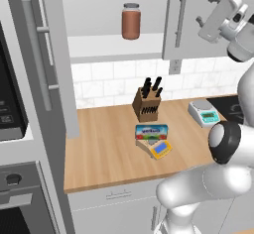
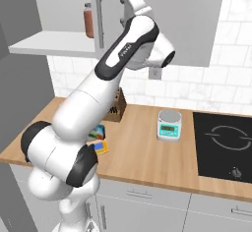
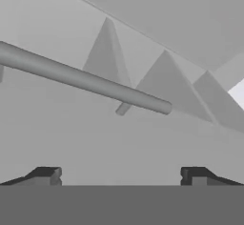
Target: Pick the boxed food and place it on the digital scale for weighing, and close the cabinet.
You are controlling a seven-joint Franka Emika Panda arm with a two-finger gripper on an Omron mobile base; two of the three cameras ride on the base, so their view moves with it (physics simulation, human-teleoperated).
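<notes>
The boxed food [image 1: 151, 131], a blue carton with a white label, lies flat on the tan digital scale [image 1: 161, 150], whose blue display pokes out in front. In the right base view the scale [image 2: 102, 147] peeks out from behind my arm. The cabinet [image 1: 191, 17] has its left door [image 1: 34, 64] swung wide open and its right door shut. My gripper [image 1: 206, 11] is raised in front of the right door, open and holding nothing. In the hand view the gripper [image 3: 121, 176] faces the door's silver bar handle [image 3: 86, 82] from close by, fingertips [image 3: 47, 175] wide apart.
A brown jar [image 1: 131, 21] stands on the white cabinet shelf [image 1: 114, 47]. A knife block [image 1: 148, 103] and a white scale with a teal display [image 1: 203, 112] sit on the wooden counter [image 1: 104, 153]. A black cooktop [image 2: 224, 142] lies to the right.
</notes>
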